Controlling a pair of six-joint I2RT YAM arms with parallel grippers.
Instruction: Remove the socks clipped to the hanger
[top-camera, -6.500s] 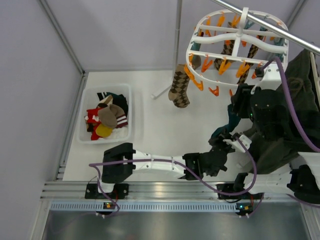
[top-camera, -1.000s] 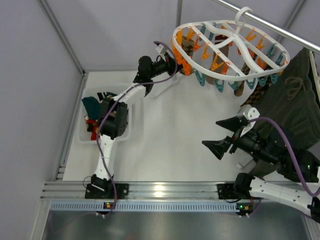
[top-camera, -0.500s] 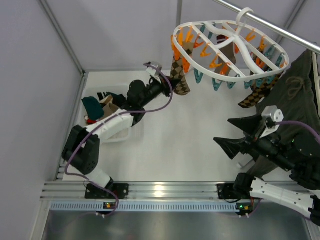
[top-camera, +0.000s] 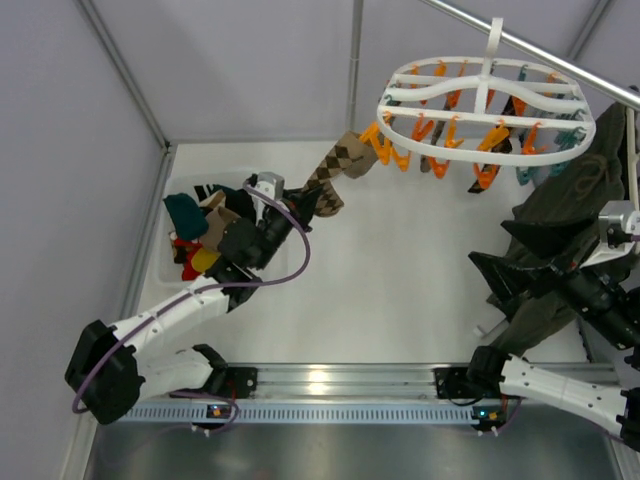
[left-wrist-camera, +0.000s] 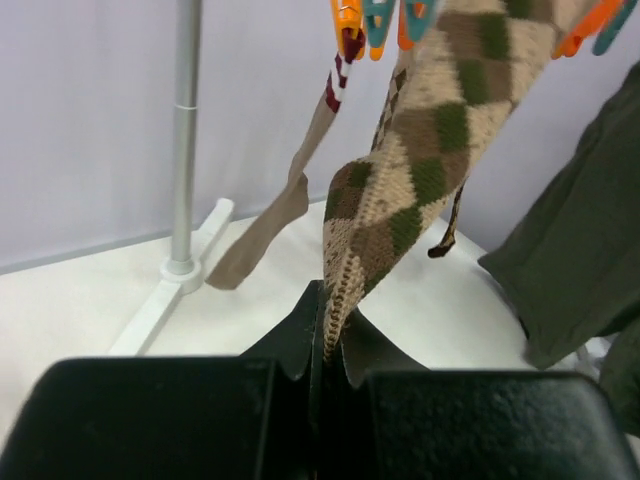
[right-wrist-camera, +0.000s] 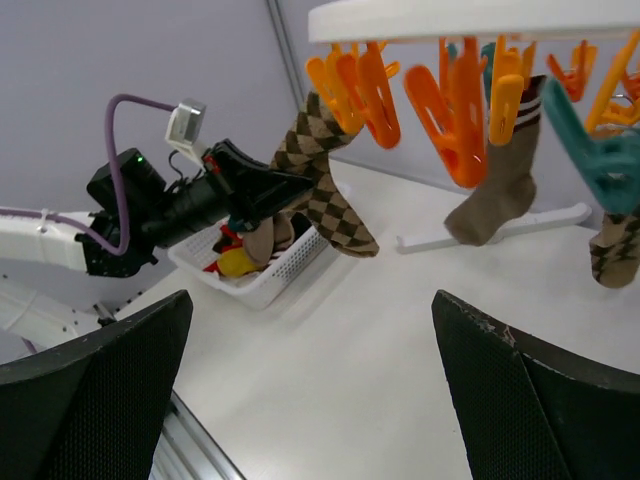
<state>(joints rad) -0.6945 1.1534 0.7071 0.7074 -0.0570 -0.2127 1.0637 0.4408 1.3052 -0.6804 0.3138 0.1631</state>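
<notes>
Brown sock (top-camera: 335, 180), clamped in the left claw (left-wrist-camera: 325, 340), is not yet off the hanger (top-camera: 485, 100) above it. Right claw (top-camera: 515, 258) gapes empty; more socks (right-wrist-camera: 500, 190) hang.

An argyle sock (left-wrist-camera: 420, 170) in brown, tan and green stretches taut from the pinched tips of the left gripper (left-wrist-camera: 325, 345), up and away to orange clips (right-wrist-camera: 345, 85) on the rim of the white oval hanger (right-wrist-camera: 450, 15). Beyond the gripper and to its left, a plain tan sock (left-wrist-camera: 265, 235) with a striped cuff dangles from another clip.
</notes>
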